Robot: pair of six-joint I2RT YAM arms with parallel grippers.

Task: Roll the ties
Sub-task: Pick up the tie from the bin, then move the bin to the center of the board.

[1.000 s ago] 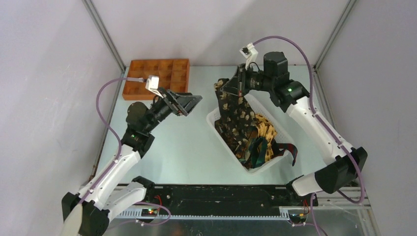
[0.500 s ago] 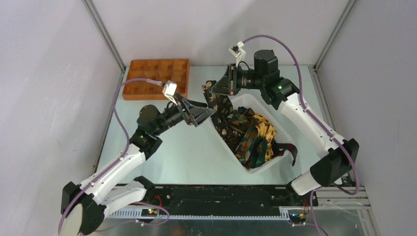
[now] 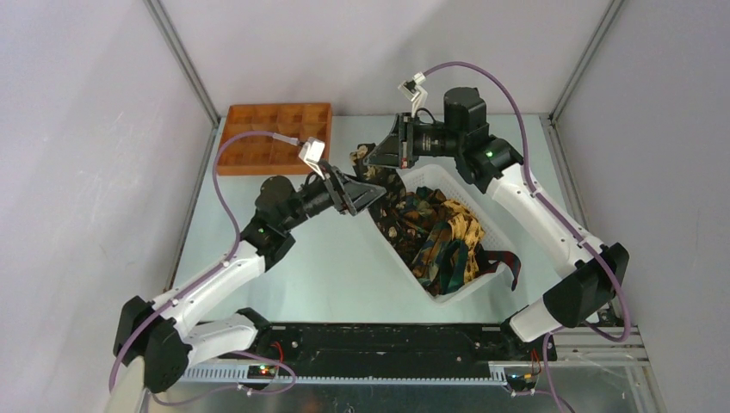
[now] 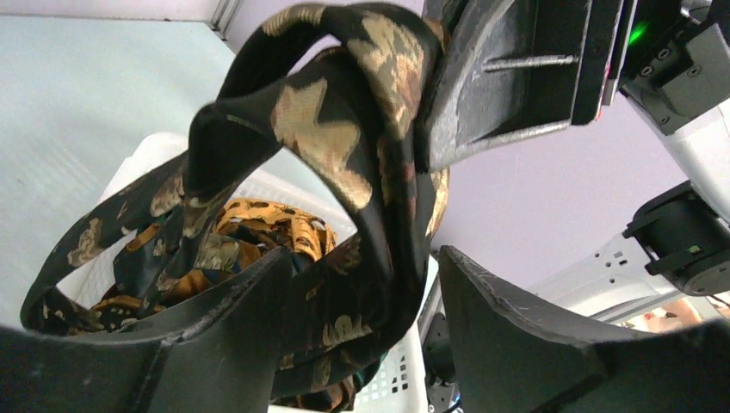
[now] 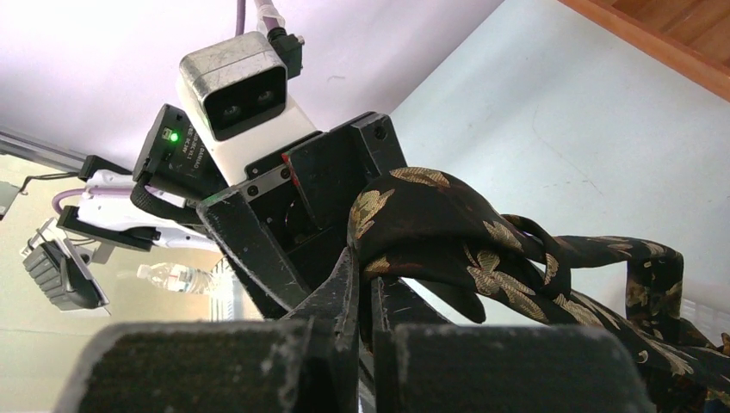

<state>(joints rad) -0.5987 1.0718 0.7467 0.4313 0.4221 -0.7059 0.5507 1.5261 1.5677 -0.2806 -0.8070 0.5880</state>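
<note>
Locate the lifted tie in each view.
Top external: upper centre, lifted tie hangs from the right gripper.
Left wrist: centre, looping between the left gripper's open jaws.
Right wrist: centre-right, draped off shut jaws.
Shared landmark: right gripper pinching it.

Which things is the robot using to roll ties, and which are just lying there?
For the job: dark leafy-print fabric neckties; one lifted necktie, pinched by right gripper, inside open left gripper.
Just lying about: white plastic mesh basket holding neckties; orange compartment tray.
</note>
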